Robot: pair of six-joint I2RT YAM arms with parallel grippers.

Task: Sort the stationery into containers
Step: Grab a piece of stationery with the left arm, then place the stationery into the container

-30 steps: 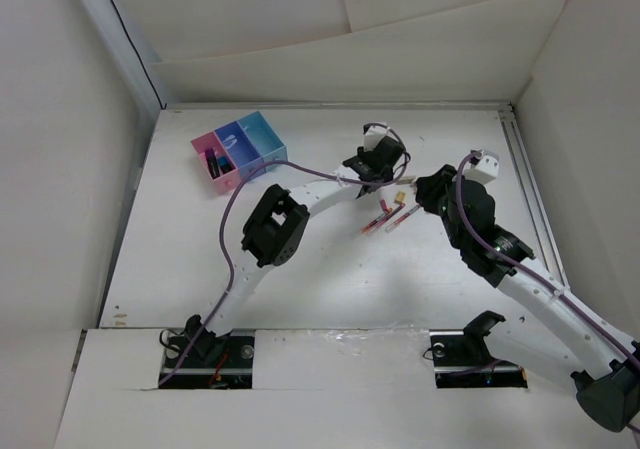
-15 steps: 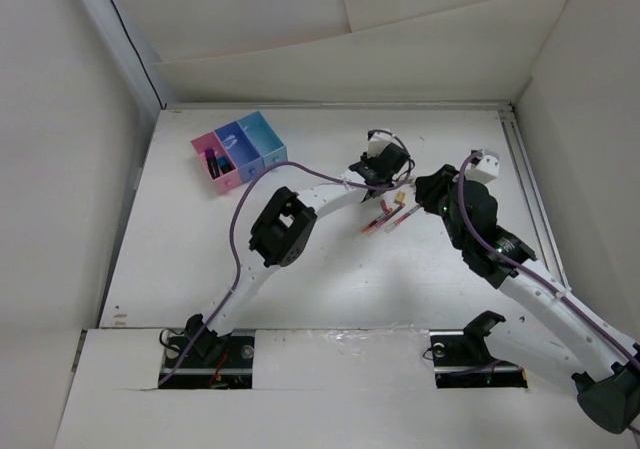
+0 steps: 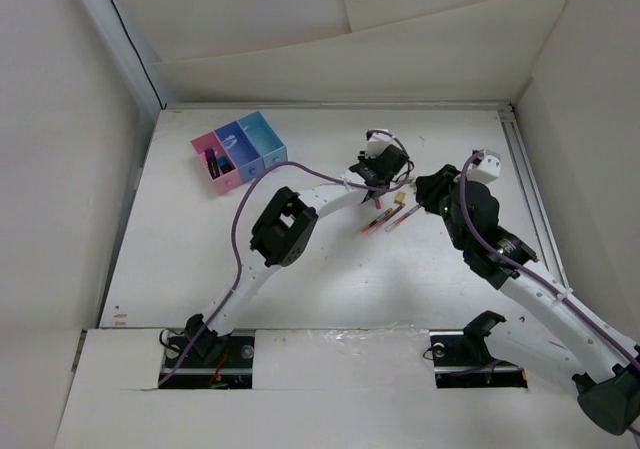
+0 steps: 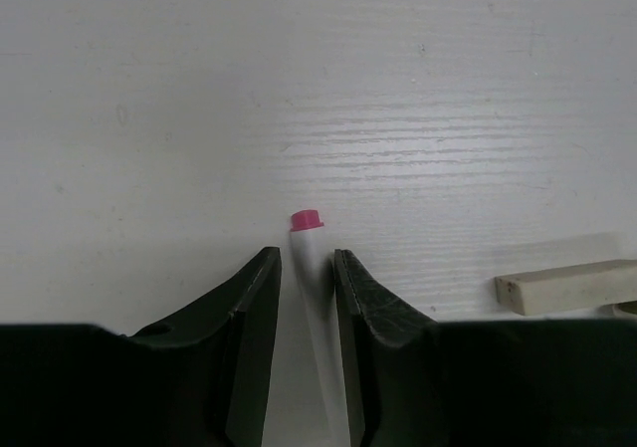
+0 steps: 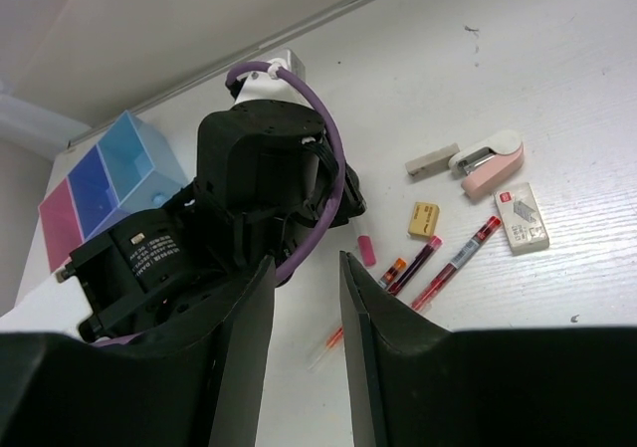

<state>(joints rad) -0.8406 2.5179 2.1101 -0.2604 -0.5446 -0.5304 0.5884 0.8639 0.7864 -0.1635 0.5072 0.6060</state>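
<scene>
My left gripper (image 4: 308, 260) is down at the table with its jaws narrowly astride a white pen with a pink cap (image 4: 308, 238). A thin gap shows on the left side, so it is open around the pen. In the top view it (image 3: 378, 191) is beside the pile of red-pink pens (image 3: 392, 215). My right gripper (image 5: 307, 264) is open and empty, hovering just right of the pile (image 3: 422, 185). The joined containers (image 3: 240, 149), pink, purple-blue and light blue, stand at the far left. Dark markers (image 3: 215, 165) are in the pink one.
In the right wrist view lie a beige eraser stick (image 5: 432, 159), a pink stapler (image 5: 488, 161), a yellow eraser (image 5: 423, 219), a white staple box (image 5: 523, 218), red pens (image 5: 459, 261) and a thin pen (image 5: 333, 342). The stick also shows in the left wrist view (image 4: 567, 286).
My left gripper has come down a little and shifted slightly, and is still moving. The right arm has barely moved.
</scene>
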